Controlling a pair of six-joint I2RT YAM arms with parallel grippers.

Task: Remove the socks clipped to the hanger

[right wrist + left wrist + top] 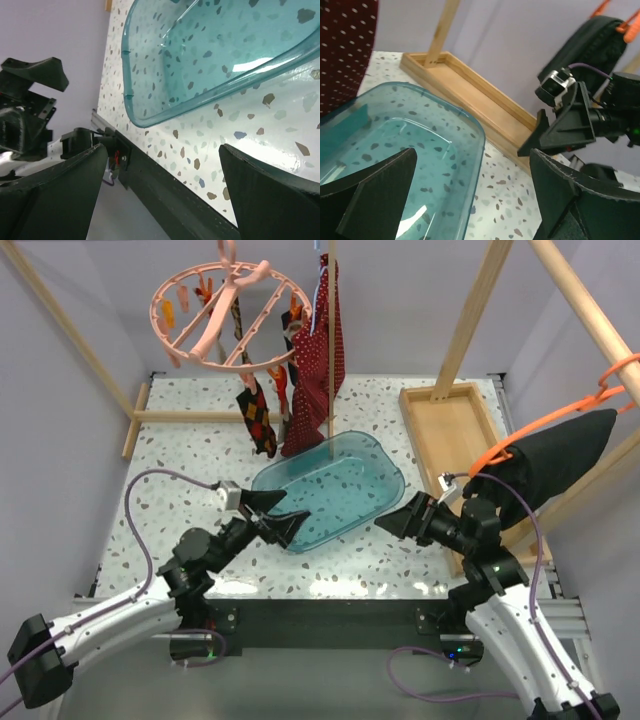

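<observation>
The round salmon-pink hanger hangs at the back left of the top view, above the table. Several socks stay clipped to its ring. A dark argyle sock hangs lowest, with another beside it and more up by the ring. My left gripper is open and empty, above the near-left rim of the teal bin, clear of the socks. My right gripper is open and empty at the bin's near-right side. No sock shows in either wrist view. The left wrist view and the right wrist view both show spread jaws.
A red white-dotted garment hangs right beside the socks. It also shows in the left wrist view. The teal bin holds nothing. A wooden tray lies at back right. An orange hanger with black cloth hangs at the right. Wooden frame posts stand around.
</observation>
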